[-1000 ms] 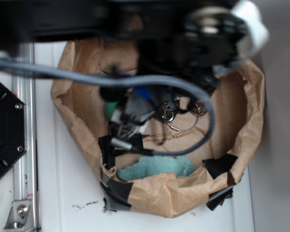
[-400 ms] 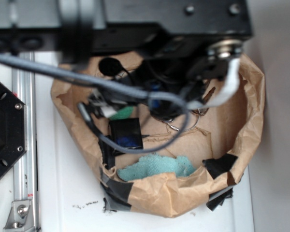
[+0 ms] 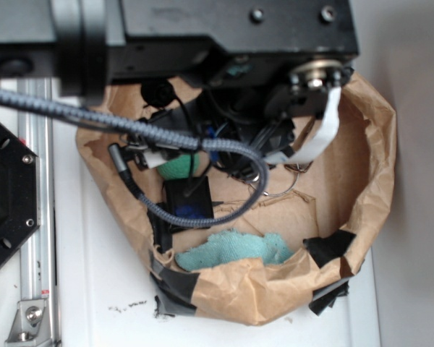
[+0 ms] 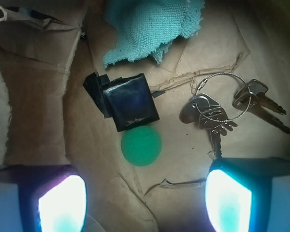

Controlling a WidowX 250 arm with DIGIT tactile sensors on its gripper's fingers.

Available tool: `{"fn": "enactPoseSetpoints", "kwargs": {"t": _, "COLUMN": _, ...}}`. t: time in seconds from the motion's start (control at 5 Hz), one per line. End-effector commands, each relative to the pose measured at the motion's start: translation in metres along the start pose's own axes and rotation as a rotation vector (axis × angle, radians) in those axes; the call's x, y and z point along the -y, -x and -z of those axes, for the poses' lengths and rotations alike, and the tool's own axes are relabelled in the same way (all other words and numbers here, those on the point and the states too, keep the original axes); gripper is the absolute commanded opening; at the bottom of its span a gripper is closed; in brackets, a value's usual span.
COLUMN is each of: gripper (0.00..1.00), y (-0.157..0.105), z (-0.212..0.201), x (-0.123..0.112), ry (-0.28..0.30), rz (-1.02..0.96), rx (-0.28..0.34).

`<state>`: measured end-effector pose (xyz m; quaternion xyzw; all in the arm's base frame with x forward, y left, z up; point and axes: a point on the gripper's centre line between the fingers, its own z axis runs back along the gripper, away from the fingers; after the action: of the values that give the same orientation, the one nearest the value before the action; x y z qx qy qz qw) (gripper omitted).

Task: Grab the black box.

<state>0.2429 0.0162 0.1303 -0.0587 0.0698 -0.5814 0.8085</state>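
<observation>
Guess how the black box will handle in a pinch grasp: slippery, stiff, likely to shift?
The black box looks glossy, so the fingers may slip on it. Its flat shape with rounded edges suggests it is stiff, though that isn't certain. It lies flat on crumpled brown paper, so it probably won't tip. The green ball touching it would likely roll if nudged.

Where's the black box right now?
In the wrist view, the black box lies left of centre on the brown paper, touching the green ball, just below the teal cloth.

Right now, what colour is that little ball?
Green; the ball shows best in the wrist view.
</observation>
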Motion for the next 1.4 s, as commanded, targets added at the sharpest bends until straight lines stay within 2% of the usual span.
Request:
{"fn": "enactPoseSetpoints", "kwargs": {"t": 0.0, "gripper": 1.00, "y": -0.021, "z": 0.054, "x": 0.033, "ry": 0.006, "rz": 0.137, "rx": 0.064}}
{"fn": "enactPoseSetpoints", "kwargs": {"t": 0.2, "gripper": 1.00, "y": -0.028, "z": 0.064, "x": 0.029, "ry": 0.056, "rz": 0.163, "rx": 0.081}}
{"fn": "enactPoseSetpoints", "kwargs": {"t": 0.4, "gripper": 1.00, "y": -0.024, "z": 0.037, "x": 0.019, "ry": 0.052, "rz": 0.146, "rx": 0.080}}
{"fn": "enactPoseSetpoints", "kwargs": {"t": 0.6, "gripper": 1.00, "y": -0.016, "z": 0.015, "x": 0.006, "ry": 0.021, "rz": 0.117, "rx": 0.113}}
{"fn": "enactPoseSetpoints", "kwargs": {"t": 0.8, "gripper": 1.00, "y": -0.017, "z": 0.023, "x": -0.003, "ry": 0.009, "rz": 0.115, "rx": 0.084}}
{"fn": "enactPoseSetpoints", "kwargs": {"t": 1.0, "gripper": 1.00, "y": -0.033, "z": 0.055, "x": -0.010, "ry": 0.036, "rz": 0.157, "rx": 0.048}}
{"fn": "enactPoseSetpoints", "kwargs": {"t": 1.2, "gripper": 1.00, "y": -0.040, "z": 0.075, "x": 0.004, "ry": 0.063, "rz": 0.186, "rx": 0.016}}
